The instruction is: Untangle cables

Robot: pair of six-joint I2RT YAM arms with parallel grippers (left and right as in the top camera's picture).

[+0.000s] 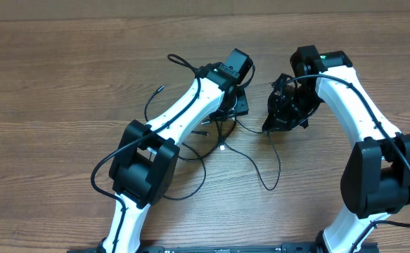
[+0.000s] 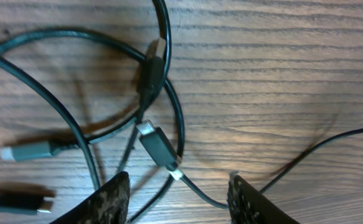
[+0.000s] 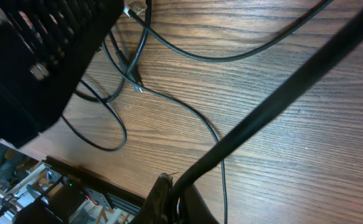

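Left pincer (image 2: 178,202) spread, straddling plug (image 2: 159,146) of cables (image 2: 151,68) on desk (image 1: 64,84). Right pincer (image 3: 169,190) pinches one strand (image 3: 274,99) beside left pincer. Loops crossed; most untangling left.

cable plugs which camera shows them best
Left wrist: the cable plugs lie close and sharp. Overhead shows them as tiny specks beside the left arm; right wrist catches only small distant tips.
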